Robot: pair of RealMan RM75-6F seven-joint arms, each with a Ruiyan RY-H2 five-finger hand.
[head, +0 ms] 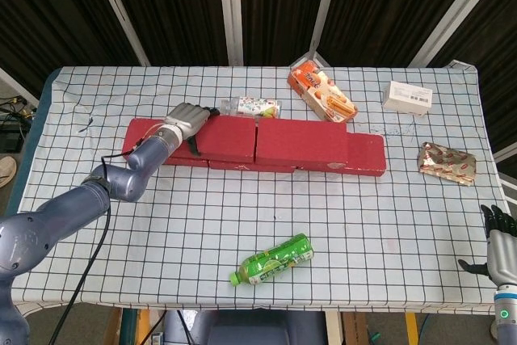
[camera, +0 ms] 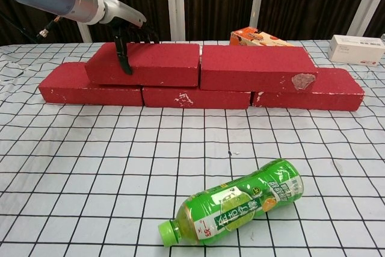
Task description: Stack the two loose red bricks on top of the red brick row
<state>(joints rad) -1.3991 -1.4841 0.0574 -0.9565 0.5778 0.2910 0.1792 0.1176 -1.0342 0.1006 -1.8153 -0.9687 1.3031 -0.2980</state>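
Holding the left top brick [camera: 147, 63] by its end, the left hand [head: 187, 117] sets it on the red brick row [camera: 198, 96] beside the second top brick [camera: 257, 67]. It looks stiff, rough and light, so grip across its sides.

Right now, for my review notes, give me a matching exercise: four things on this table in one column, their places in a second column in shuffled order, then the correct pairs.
Things:
1. green bottle
2. white box
3. left hand
4. foil packet

Places:
A. far right corner of the table
B. gripping the left end of the upper left red brick
C. lying on its side near the front edge
D. right edge, beyond the end of the brick row

Pairs: 1-C, 2-A, 3-B, 4-D
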